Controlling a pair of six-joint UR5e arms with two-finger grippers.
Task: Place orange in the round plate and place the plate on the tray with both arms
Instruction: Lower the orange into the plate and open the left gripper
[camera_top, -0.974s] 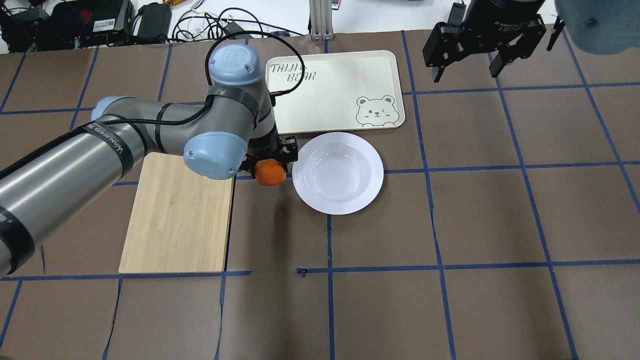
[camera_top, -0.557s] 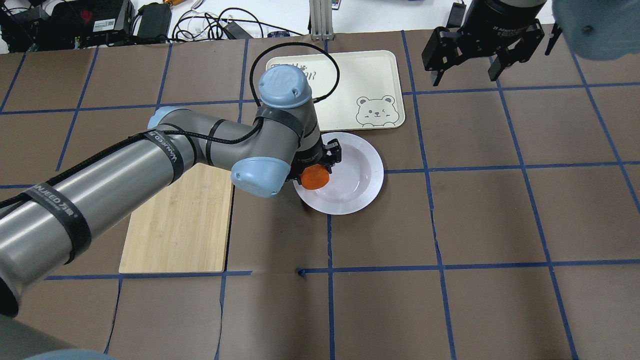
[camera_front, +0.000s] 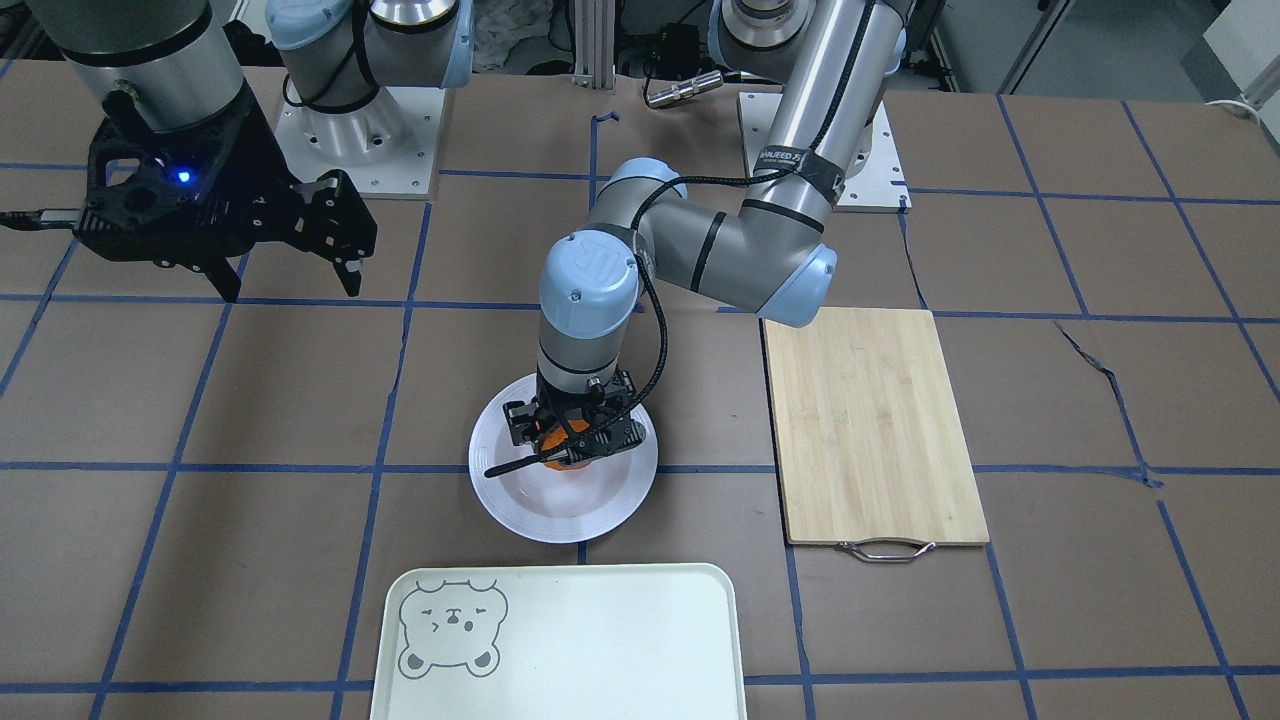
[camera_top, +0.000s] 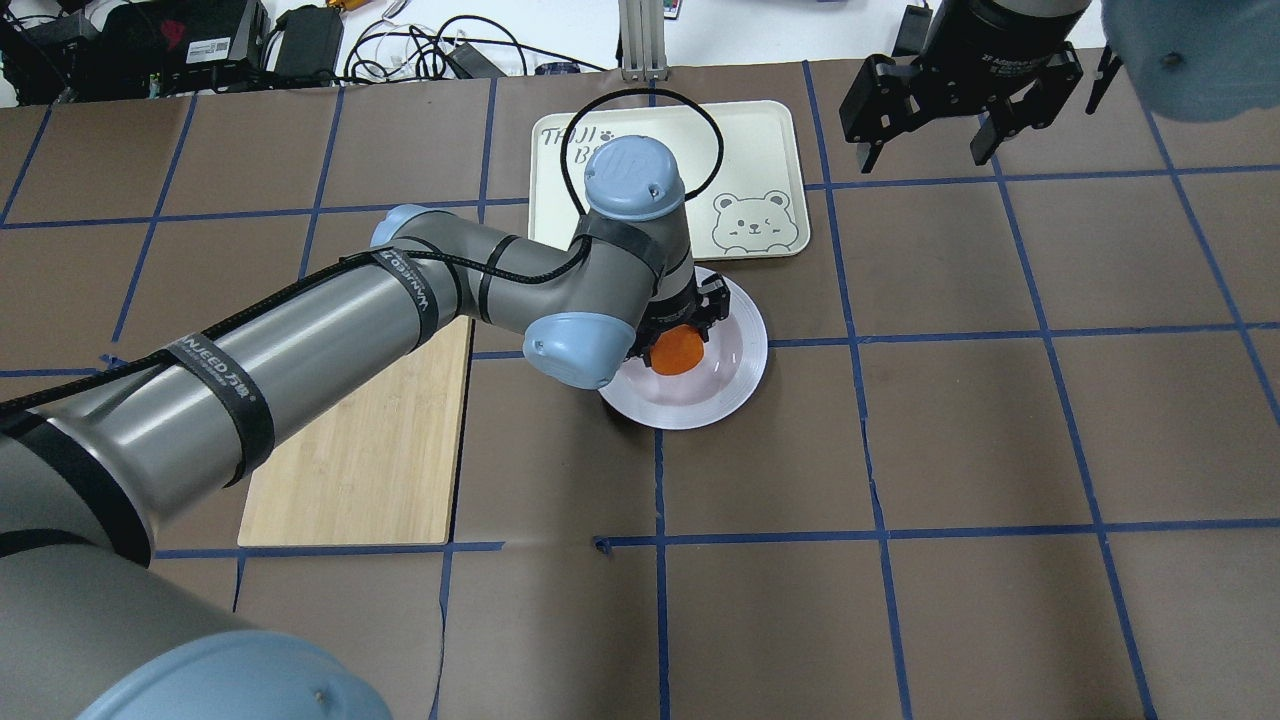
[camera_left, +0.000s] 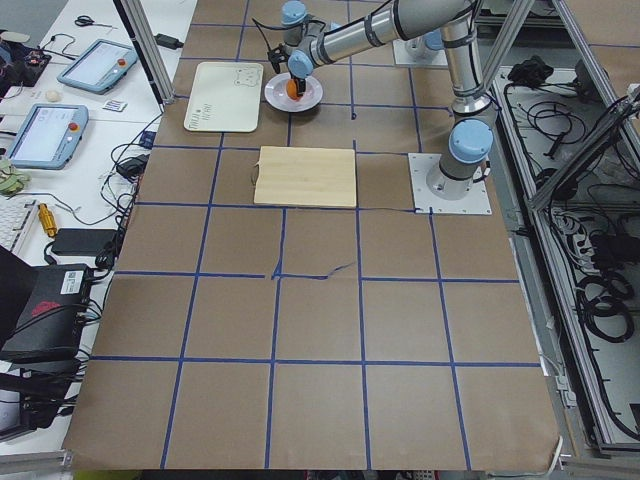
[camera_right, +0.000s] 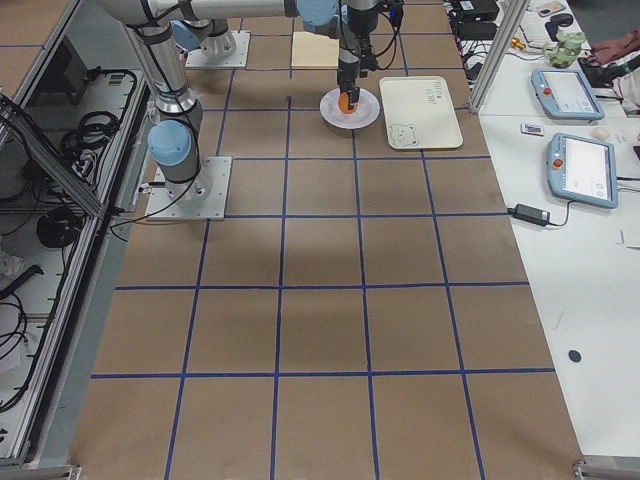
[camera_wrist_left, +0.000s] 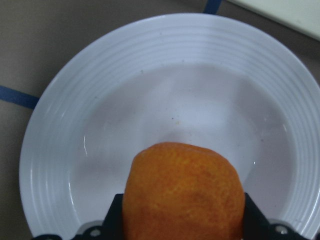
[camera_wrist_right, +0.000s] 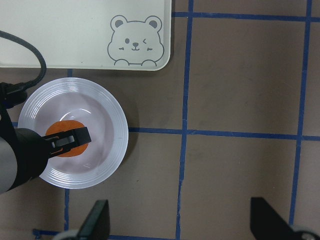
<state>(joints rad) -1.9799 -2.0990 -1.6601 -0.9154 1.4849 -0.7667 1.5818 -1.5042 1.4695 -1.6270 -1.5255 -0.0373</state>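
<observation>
Currently pinching orange (camera_wrist_left: 184, 192) between left fingers (camera_wrist_left: 111, 222), low over well of round plate (camera_top: 745, 362); cannot tell whether touching. Best to lower till contact, then part slowly to stop a roll. Shows right fingers (camera_top: 866, 106) spread, well apart; plate just beside tray (camera_top: 760, 140) on worktop (camera_top: 1000, 420).

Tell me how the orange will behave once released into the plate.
Being rounded, the orange may roll a little, but the round plate, with its shallow well and ribbed rim, should probably contain it. Its dimpled, matte skin looks grippy rather than slippery.
</observation>
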